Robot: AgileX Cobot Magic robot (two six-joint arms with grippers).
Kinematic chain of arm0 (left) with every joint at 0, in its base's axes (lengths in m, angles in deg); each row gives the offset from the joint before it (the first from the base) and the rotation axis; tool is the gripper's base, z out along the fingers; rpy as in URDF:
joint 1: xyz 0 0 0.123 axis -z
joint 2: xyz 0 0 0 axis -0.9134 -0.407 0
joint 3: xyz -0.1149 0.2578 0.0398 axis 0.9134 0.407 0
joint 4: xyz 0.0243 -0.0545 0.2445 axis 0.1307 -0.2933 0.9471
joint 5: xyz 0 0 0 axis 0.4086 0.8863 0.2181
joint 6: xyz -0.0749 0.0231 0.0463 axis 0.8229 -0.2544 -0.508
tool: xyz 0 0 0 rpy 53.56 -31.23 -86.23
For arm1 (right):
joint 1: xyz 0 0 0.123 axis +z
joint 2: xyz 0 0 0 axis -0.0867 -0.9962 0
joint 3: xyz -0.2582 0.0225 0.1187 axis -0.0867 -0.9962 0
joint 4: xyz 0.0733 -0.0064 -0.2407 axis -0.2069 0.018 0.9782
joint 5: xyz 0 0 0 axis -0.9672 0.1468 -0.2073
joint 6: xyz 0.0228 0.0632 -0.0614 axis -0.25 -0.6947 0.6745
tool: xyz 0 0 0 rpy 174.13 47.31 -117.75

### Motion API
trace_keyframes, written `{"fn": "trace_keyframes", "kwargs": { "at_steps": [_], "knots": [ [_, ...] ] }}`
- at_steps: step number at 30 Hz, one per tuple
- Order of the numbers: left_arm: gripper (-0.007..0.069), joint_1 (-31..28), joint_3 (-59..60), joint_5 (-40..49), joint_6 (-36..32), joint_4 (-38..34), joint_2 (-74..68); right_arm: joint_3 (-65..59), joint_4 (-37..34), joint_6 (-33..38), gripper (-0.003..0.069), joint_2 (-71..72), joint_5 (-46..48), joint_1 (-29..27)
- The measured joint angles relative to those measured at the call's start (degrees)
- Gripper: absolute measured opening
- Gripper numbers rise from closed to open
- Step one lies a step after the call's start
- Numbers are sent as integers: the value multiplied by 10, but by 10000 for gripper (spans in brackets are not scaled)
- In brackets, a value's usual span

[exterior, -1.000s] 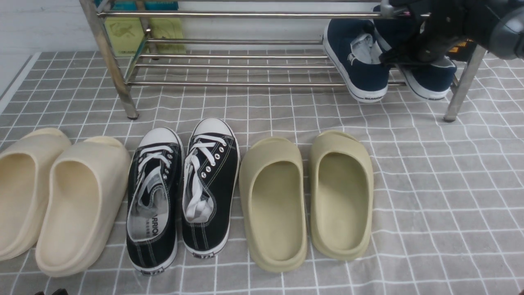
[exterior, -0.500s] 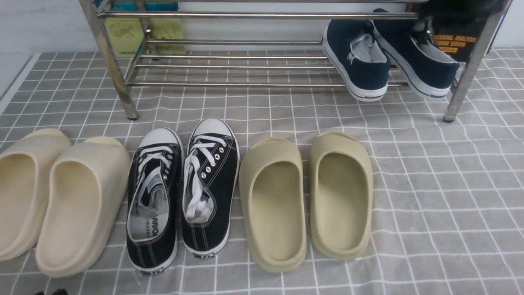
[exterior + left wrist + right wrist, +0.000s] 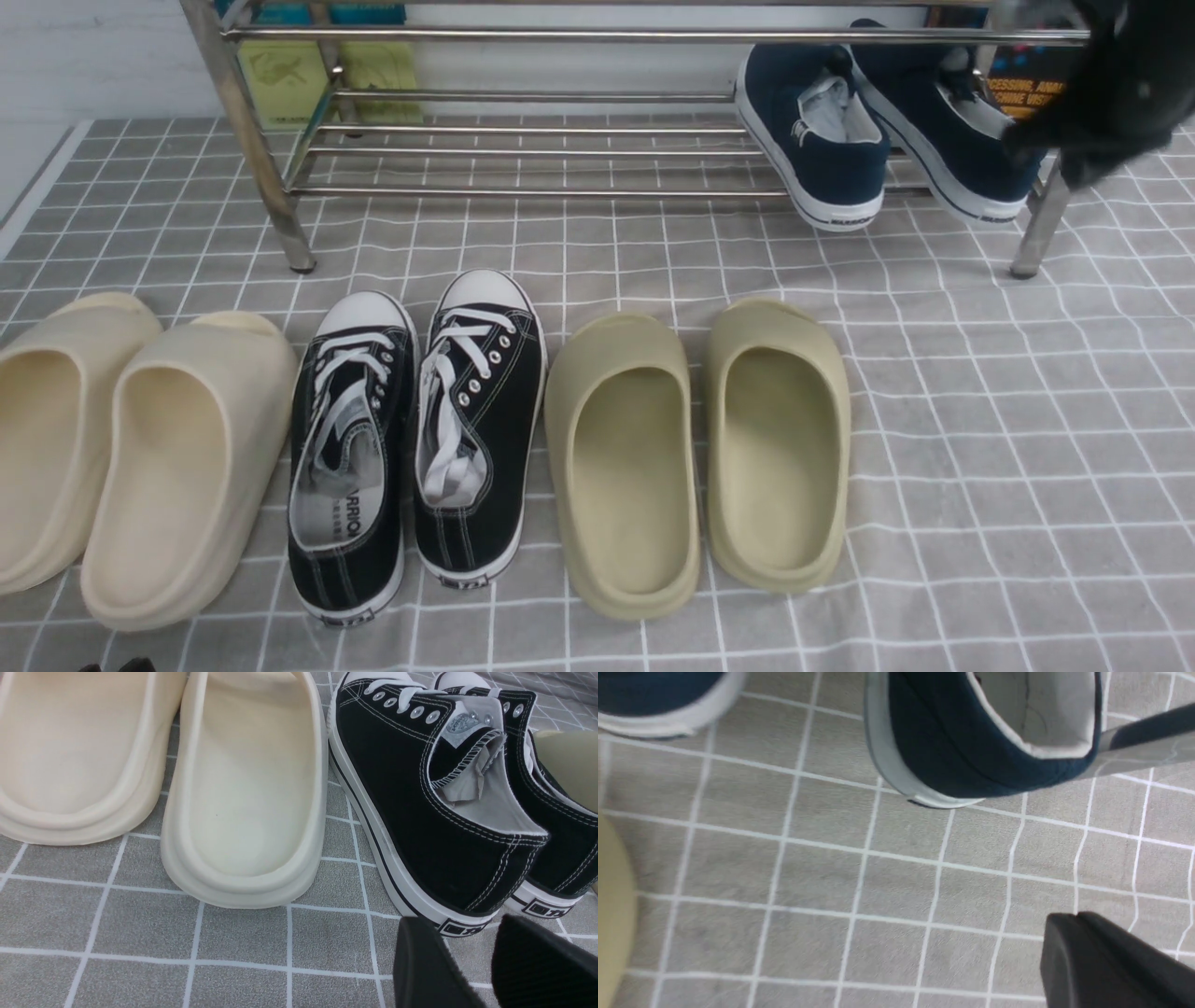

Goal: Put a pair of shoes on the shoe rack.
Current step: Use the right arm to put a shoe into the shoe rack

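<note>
The right gripper (image 3: 1083,947) was shut, fingers pressed together with nothing between them. Its wrist view had it over bare checked cloth (image 3: 859,872), just in front of one navy shoe's heel. The left gripper (image 3: 472,970) sat low, jaws apart and empty, right behind the black lace-up sneakers (image 3: 434,812); not involved. The pair of shoes (image 3: 836,163) was on the lower shelf of the shoe rack (image 3: 560,35), at its right end, side by side, toes to the back, tilted, heels hanging past the front bar. Placement wasn't quite done; the outer shoe still had to be adjusted. Risk: the right arm (image 3: 1116,93) showed as a dark blur right against the outer shoe's heel and the rack's right leg (image 3: 1036,233). A low or sideways pull-back could clip that heel and drag the shoe off the bar onto the cloth, or bump the leg and shake both loose. With heels unsupported and shoes tilted, a light knock might do it.
</note>
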Motion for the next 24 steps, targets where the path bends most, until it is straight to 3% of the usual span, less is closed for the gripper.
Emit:
{"fn": "trace_keyframes", "kwargs": {
  "at_steps": [8, 19, 21, 24],
  "knots": [
    [239, 0, 0, 0, 0, 0, 0, -31, 5, -27, -3, -50, -125, 6],
    [239, 0, 0, 0, 0, 0, 0, -32, -10, -49, 34, -53, -142, 50],
    [239, 0, 0, 0, 0, 0, 0, -32, -6, -55, 88, -53, -141, 51],
    [239, 0, 0, 0, 0, 0, 0, -32, 10, -61, 254, -53, -137, 51]
  ]
}}
